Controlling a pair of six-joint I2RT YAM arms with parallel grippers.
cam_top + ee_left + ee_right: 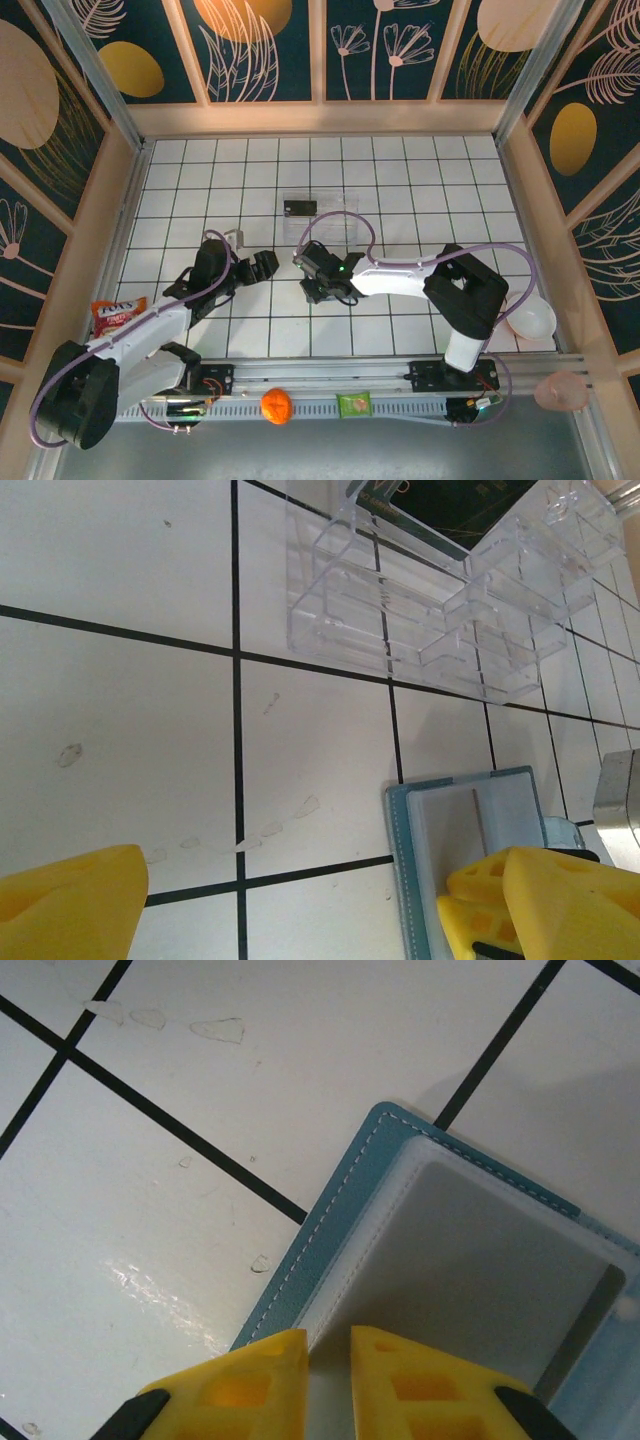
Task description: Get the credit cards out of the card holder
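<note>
Extraction step. Note right gripper (328, 1345) slightly open over holder (440, 1250) edge, mid-table, just near of tray (345, 225) holding one card (299, 208). Note left gripper (310, 910) spread, at holder's left. Next, likely: pinch any card inside, withdraw flat.

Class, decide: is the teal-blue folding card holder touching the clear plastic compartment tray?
Apart. The left wrist view shows bare white tile and a black grout line between the teal-blue folding card holder and the clear plastic compartment tray.
</note>
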